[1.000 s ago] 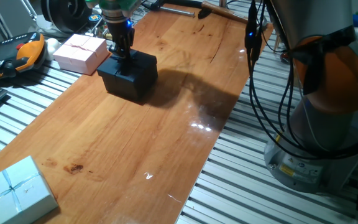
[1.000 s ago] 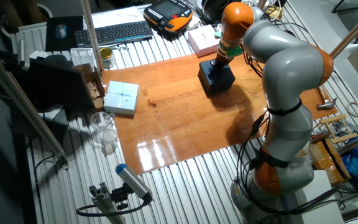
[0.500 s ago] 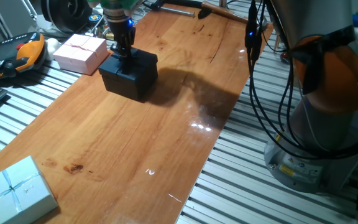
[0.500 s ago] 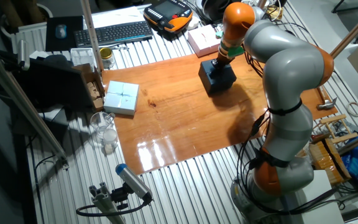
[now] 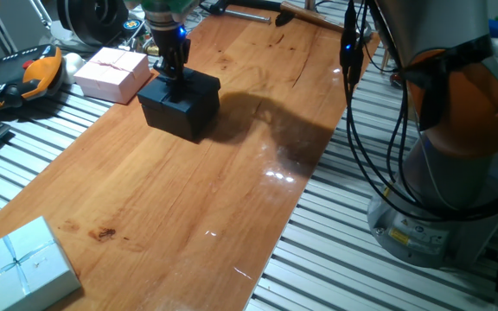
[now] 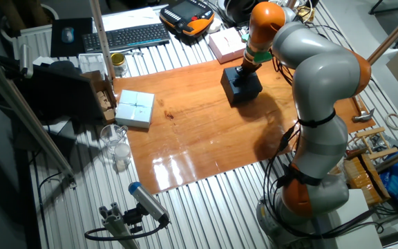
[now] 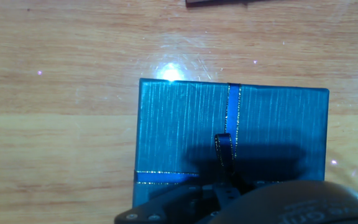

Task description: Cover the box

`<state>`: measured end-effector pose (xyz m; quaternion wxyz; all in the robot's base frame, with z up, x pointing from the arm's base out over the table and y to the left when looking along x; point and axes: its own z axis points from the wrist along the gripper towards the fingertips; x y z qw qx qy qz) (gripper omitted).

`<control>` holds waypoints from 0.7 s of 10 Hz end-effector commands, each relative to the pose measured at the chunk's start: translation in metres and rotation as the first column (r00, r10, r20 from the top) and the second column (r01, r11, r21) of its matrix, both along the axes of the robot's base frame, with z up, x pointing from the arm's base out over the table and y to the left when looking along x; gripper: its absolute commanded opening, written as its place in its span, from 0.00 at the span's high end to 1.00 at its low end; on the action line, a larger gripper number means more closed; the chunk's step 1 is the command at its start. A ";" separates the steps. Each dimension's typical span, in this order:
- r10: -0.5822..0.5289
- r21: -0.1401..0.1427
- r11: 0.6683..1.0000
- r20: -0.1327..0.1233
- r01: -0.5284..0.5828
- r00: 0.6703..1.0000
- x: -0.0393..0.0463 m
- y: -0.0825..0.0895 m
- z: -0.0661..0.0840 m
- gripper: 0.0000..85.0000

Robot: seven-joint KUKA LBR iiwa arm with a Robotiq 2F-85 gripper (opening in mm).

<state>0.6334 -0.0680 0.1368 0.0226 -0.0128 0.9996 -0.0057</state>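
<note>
- The box (image 5: 180, 104) sits on the wooden table (image 5: 188, 199) directly under your gripper (image 5: 173, 73); it is black and square, and a lid covers its top.
- In the hand view the lid (image 7: 232, 140) reads blue-lit, with a ribbon running across it both ways and a small ribbon loop (image 7: 224, 149) standing up near the middle.
- Your gripper comes down from above onto the top of the box; its fingertips are at the ribbon loop. From these pictures you cannot tell whether the fingers are parted or closed on the loop, as the hand's own body hides them in the hand view.
- A blue light glows on the gripper body just above the fingers.
- Just beside the box, on the far side from the arm's base, lies a pink ribboned box (image 5: 111, 72), half on the table edge; the two are apart.
- Beyond the pink box lies an orange and black pendant (image 5: 26, 78).
- Well apart from your gripper, at the far table corner, lies a pale blue ribboned box (image 5: 20, 263).
- A keyboard (image 6: 126, 36) lies off the table, past the pale blue box.
- No brand, label or writing can be read on any of these.
</note>
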 end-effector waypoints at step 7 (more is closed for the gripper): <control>0.034 -0.003 0.999 0.010 -0.034 0.999 0.0031 0.002 -0.002 1.00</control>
